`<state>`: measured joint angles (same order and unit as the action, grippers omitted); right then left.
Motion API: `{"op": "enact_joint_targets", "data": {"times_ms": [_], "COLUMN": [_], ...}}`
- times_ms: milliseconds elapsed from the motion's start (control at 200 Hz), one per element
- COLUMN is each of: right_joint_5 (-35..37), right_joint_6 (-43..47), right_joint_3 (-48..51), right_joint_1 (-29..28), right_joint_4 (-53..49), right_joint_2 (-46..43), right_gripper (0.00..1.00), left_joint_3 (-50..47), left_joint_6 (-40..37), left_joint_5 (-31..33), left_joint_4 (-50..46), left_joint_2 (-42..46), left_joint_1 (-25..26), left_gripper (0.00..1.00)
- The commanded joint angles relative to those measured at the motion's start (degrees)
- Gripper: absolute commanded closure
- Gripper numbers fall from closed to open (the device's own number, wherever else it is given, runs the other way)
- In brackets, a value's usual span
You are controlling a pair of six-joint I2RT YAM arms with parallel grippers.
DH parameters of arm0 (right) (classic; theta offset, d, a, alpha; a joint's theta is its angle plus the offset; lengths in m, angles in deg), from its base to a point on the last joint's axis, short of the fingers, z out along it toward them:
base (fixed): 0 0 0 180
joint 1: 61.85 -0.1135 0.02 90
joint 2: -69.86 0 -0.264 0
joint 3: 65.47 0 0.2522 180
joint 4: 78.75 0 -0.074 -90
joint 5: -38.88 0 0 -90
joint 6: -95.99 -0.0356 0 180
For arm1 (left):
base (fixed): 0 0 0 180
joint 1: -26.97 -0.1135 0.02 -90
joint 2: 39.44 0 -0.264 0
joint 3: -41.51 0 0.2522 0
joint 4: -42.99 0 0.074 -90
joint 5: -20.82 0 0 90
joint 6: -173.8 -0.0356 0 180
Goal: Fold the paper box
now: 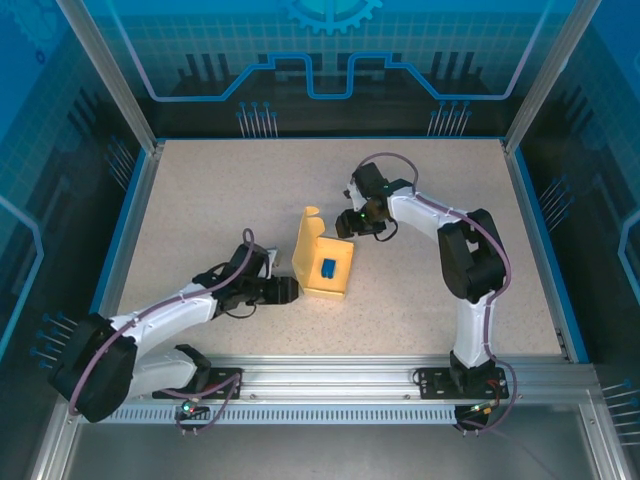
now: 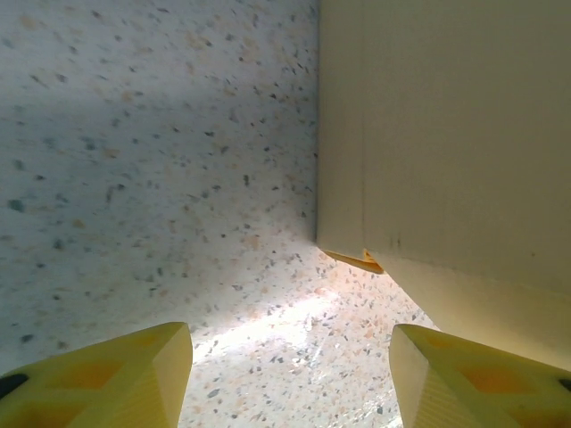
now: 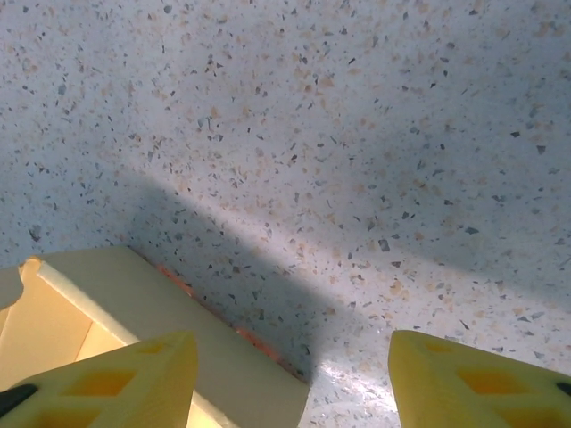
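On the left of the speckled counter [image 1: 200,200], the left arm [image 1: 170,310] reaches in low toward the middle. The left jaws stand open just beside the near-left side of the paper box [image 1: 325,262]. In the left wrist view the yellow fingers [image 2: 107,379] are apart with bare counter between them. A pale wall of the box [image 2: 446,134] rises ahead and to the right; whether the right finger touches it I cannot tell. The box sits mid-counter, partly folded, with one flap [image 1: 308,240] upright at its far-left side and a small blue object [image 1: 328,268] on its panel. The right arm [image 1: 460,250] bends in from the right. The right jaws, also open, hang at the box's far-right corner, holding nothing, with the box [image 3: 134,303] low beside the left finger [image 3: 107,383].
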<state>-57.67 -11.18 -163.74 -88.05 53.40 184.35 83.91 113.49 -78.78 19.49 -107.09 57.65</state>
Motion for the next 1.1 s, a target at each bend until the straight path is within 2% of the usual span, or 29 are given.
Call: {"op": "enact_joint_targets", "data": {"times_ms": [0, 410, 1096], "right_joint_5": [-1.3, -1.1, -2.2], "right_joint_6": [1.7, 2.9, 1.9], "right_joint_3": [-1.8, 1.1, 12.6], "right_joint_1": [0.7, 2.3, 5.9], "right_joint_4": [-2.4, -3.3, -1.3], "right_joint_2": [1.6, -0.2, -8.0], "right_gripper": [0.41, 0.41, 0.41], "left_joint_3": [-1.5, -0.1, 9.8], "left_joint_6": [2.4, 4.1, 0.6], "left_joint_5": [-1.3, 3.6, 7.8], "left_joint_4": [6.1, 13.0, 13.5], "left_joint_2": [-1.0, -5.1, -17.5], "left_joint_1": [0.6, 0.6, 0.5], "left_gripper": [0.38, 0.39, 0.38]}}
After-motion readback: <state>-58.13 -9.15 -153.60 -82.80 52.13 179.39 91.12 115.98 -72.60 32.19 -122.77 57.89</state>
